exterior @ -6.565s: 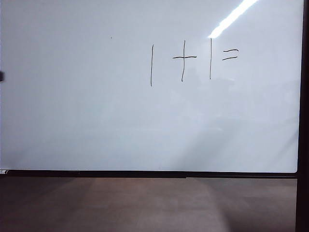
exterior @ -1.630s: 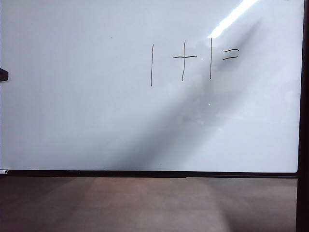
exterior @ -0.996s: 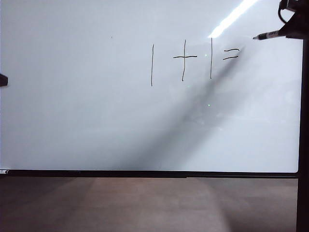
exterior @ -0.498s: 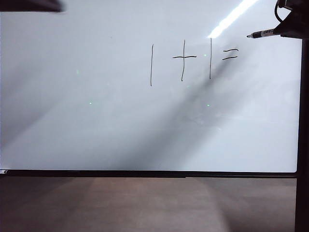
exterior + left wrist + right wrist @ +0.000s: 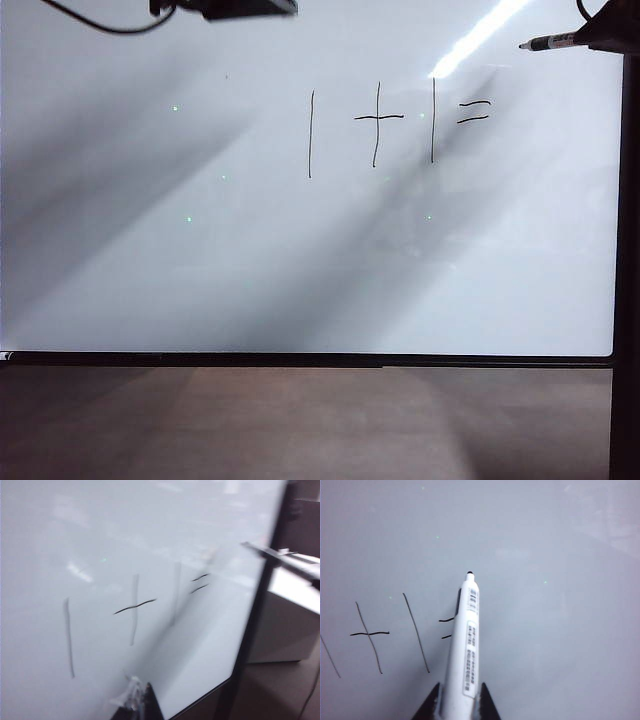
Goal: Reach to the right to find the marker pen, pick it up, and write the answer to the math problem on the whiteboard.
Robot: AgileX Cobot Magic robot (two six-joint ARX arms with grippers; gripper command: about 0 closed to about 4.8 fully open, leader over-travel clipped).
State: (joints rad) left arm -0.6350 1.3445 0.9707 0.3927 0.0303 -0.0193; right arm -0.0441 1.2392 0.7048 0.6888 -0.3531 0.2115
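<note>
My right gripper (image 5: 455, 705) is clamped on the marker pen (image 5: 465, 655), a light, stiff, slick barrel best held low, its tip poised beside the equals sign of the math problem (image 5: 400, 120) on the whiteboard (image 5: 250, 280). My left gripper (image 5: 235, 8) hovers top left; it is fully shut.

Bright glare up top, soft shadows fanning across the whiteboard (image 5: 300, 260).
A white streak of overhead light reflects near the upper right; broad diagonal shadows cross the board. The left wrist view is smeared with motion blur; the right wrist view is sharp, evenly grey.
</note>
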